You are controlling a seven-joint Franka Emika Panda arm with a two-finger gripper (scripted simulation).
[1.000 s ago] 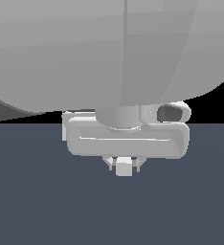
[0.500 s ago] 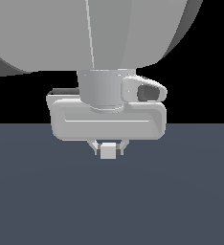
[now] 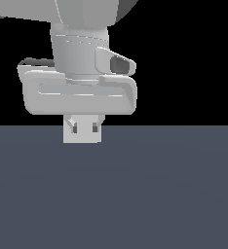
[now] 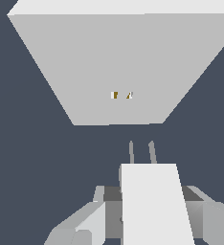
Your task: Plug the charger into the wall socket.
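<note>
In the wrist view the charger (image 4: 152, 206) is a pale block between my gripper's (image 4: 150, 215) fingers (image 4: 92, 217), which are shut on it. Its two thin prongs (image 4: 141, 152) point at the wall socket (image 4: 118, 62), a pale upright square plate with two small yellowish holes (image 4: 121, 95). A gap of dark floor separates the prongs from the plate. In the exterior view the gripper (image 3: 85, 129) hangs under the white hand (image 3: 77, 92). A pale square, apparently the socket plate (image 3: 67, 137), shows behind the fingers. The charger blends into it there.
A flat dark blue-grey floor (image 3: 160, 194) fills the lower half of the exterior view, with black background above. The arm's bulky white link (image 3: 82, 29) fills the top left and middle of that view. Nothing else stands on the floor.
The hand has moved up and toward the exterior view's left. The pale square at the fingertips now looks about twice as wide as the small cube seen before.
</note>
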